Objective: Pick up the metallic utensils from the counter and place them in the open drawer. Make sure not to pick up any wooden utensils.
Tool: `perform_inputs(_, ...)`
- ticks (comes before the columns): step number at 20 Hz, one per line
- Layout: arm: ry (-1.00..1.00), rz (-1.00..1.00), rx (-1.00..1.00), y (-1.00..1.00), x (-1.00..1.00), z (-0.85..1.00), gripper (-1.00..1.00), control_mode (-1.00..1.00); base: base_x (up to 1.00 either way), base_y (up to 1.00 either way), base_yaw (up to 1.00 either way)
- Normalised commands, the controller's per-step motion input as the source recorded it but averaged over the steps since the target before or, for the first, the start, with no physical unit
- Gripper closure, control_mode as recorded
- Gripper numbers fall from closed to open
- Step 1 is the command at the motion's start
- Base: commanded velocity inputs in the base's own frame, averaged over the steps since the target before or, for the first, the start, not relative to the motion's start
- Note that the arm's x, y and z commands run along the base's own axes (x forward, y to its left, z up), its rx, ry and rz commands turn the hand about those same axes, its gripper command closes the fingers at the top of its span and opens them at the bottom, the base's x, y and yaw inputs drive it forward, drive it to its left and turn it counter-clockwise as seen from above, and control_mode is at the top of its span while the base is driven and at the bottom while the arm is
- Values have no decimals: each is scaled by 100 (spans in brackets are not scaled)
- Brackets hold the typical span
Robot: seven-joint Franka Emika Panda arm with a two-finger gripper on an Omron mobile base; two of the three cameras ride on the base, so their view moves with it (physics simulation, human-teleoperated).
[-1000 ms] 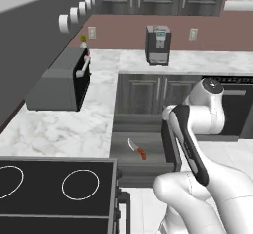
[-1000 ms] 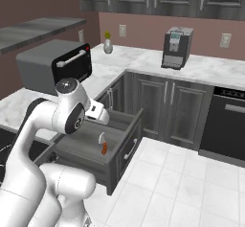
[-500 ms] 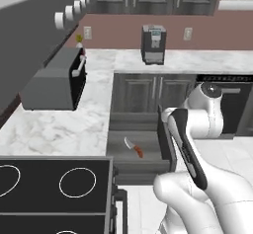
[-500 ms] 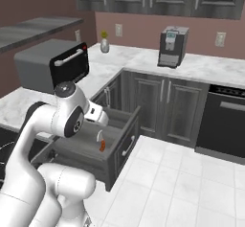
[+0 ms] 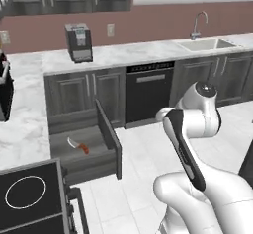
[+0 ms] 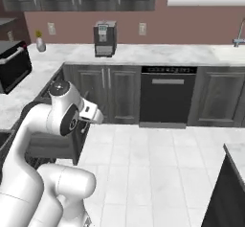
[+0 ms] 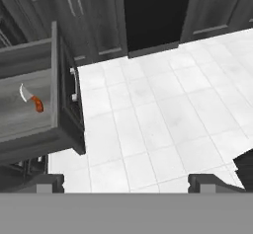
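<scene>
Left base view, far left: the marble surface (image 5: 22, 124) runs beside the black stovetop (image 5: 29, 193), and no utensil is visible on the stretch in sight. Just right of it the open drawer (image 5: 106, 134) stands pulled out, with one metallic utensil, a knife (image 5: 77, 145) with a silver blade and orange handle, lying flat on its floor. Further back along the wall stand a coffee machine (image 5: 79, 41), then the dishwasher (image 5: 148, 92) and the sink (image 5: 205, 44). In the hand view the drawer (image 7: 66, 95) sits at the left with the knife (image 7: 31, 100) inside, and white floor tiles (image 7: 163, 109) fill the right. The hand (image 7: 126, 182) hangs over those tiles, fingers spread as wide as they go and holding nothing.

One item looks delivered; whether more metal pieces remain cannot be told. The risk from here is the projecting drawer front: a swing of the arm or a drive of the base could clip it, push it shut or jolt the knife. Another risk is mistaking an all-wood spoon or fork for a metal one.
</scene>
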Motion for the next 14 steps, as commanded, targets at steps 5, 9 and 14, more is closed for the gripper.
perform_inputs(5,0,0,0,0,0,0,-100,100,3,-27,-86)
perform_inputs(9,0,0,0,0,0,0,-100,100,4,-28,-88)
perform_inputs(14,0,0,0,0,0,0,-100,100,0,-84,-72)
